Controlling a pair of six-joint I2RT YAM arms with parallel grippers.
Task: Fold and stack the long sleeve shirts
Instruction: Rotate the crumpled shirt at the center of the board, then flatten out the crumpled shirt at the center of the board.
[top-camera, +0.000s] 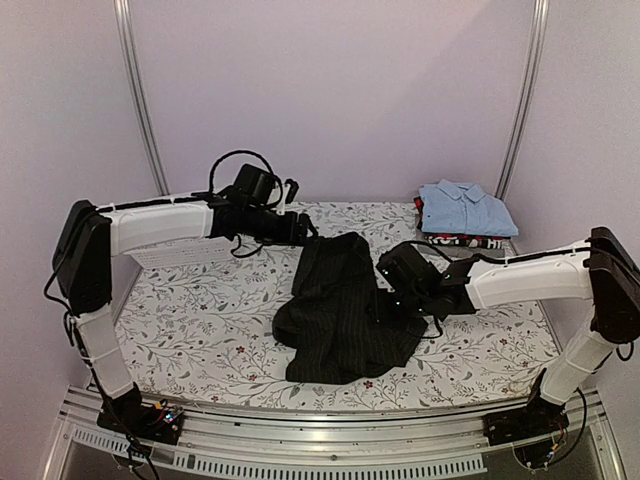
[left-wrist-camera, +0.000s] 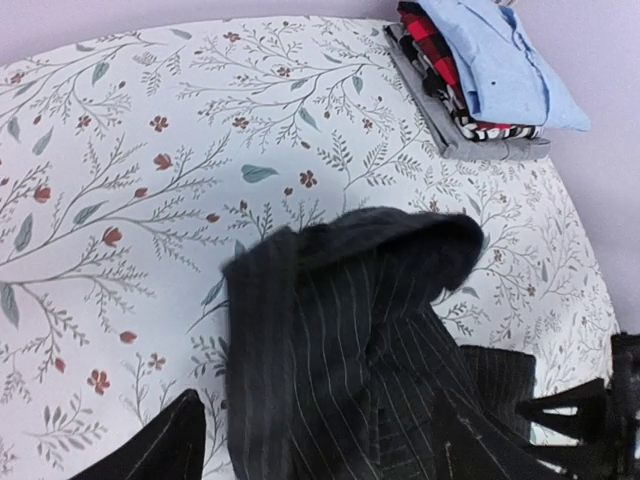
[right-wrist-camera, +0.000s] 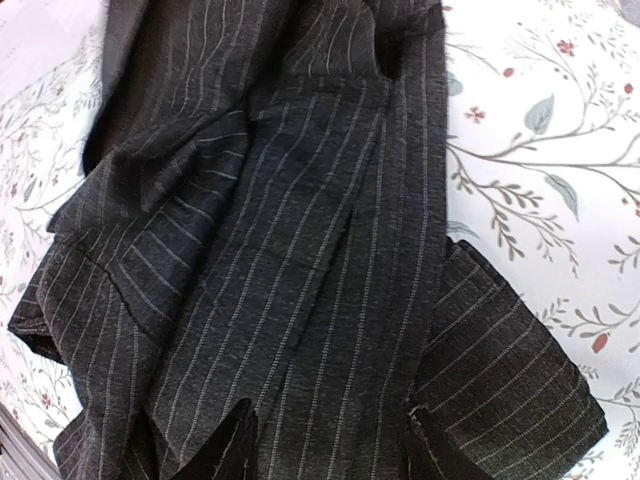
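Flowered tablecloth (top-camera: 200, 320) across the whole work surface, plain lilac walls (top-camera: 330, 90) behind.

Black pinstriped shirt (top-camera: 335, 310): lies crumpled at mid-table, unfolded. Runs its long axis from the far side to the near edge, leaning slightly. Narrows at the far end into a folded-over lip, widens toward the near edge, and bulges out in a lobe on the left. Pinstripes follow the same far-to-near line over most of the cloth.

Light blue shirt (top-camera: 465, 207): folded, at the far right corner, well apart from the black one, collar toward the far wall. Tops a small stack, over a red-and-black checked garment (left-wrist-camera: 430, 50) and a grey garment (left-wrist-camera: 470, 140) at the bottom.

White mesh object (top-camera: 165, 256): shows at far left, mostly hidden under the left arm; cannot tell what is inside.

Left gripper (top-camera: 305, 232): hovers at the shirt's far end, just to its left. Fingers (left-wrist-camera: 165, 445) spread wide in the wrist view, pinching nothing, with the folded-over lip of cloth ahead of and below them.

Right gripper (right-wrist-camera: 328, 425): sits over the shirt's right edge, about midway along its length. Fingers (right-wrist-camera: 235, 445) parted, striped cloth flat beneath and between them; no fold visibly caught.
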